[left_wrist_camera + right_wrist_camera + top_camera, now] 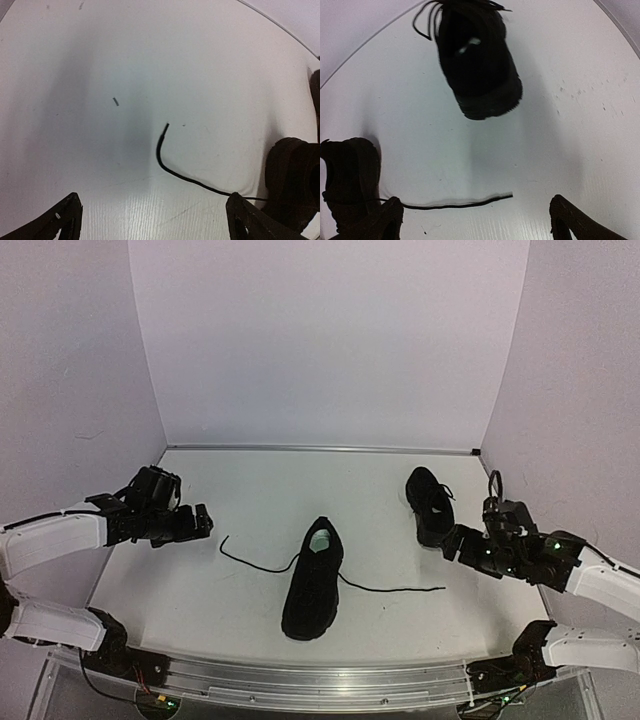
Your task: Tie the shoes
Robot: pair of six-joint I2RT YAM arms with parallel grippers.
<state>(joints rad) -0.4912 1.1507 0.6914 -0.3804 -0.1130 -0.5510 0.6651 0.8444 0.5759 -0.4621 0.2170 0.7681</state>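
White surface [240,480], both shoes resting on it.

Middle shoe [312,585]: matte black, low, toe at 6 o'clock, pale green insole showing at the 12 o'clock end, untied.

Second shoe [428,505]: all black, at 2 o'clock from the first, lace loops near its 12 o'clock end.

Left tool [152,212]: 9 o'clock side, released, grasping nothing.

Right tool [475,210]: 3 o'clock side, near second shoe, likewise released.

Left lace [255,562] trails loose toward 9 o'clock, right lace [395,589] toward 3 o'clock.

No legible txt, labels, brands or nos. anywhere in any view.
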